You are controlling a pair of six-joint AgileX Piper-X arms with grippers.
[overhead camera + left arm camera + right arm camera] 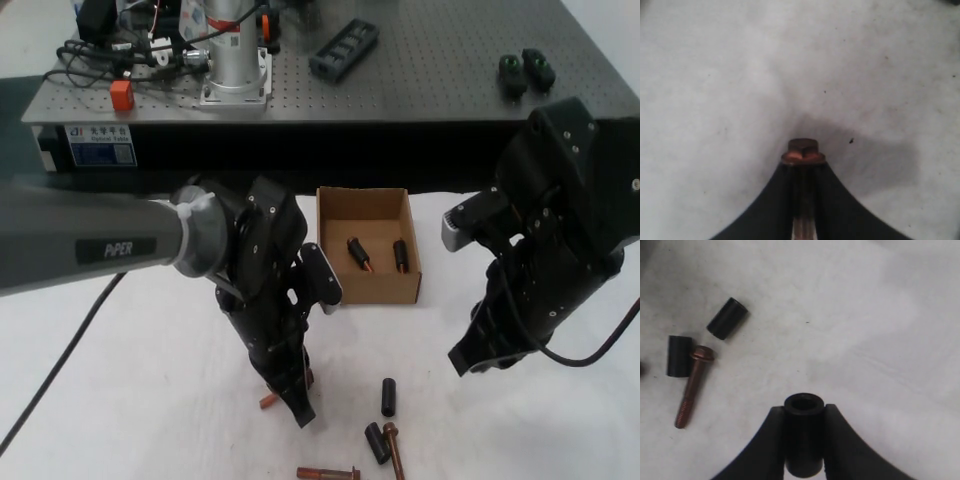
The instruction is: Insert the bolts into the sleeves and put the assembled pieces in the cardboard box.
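Here we see the left gripper (802, 170) tilted down over the white cloth (150, 400), pinching a copper bolt (803, 150) by its shank, with open cloth ahead. Between the arms, the cardboard box (370, 288) holds two assembled pieces (358, 252); loose sleeves (388, 396) and bolts (327, 472) lie nearer us. At right, the right gripper (804, 412) clamps a black sleeve (804, 440), with open cloth beyond.

High view from behind, forward-down over bench (140, 400); wrist views close above; bolt (692, 385) shared
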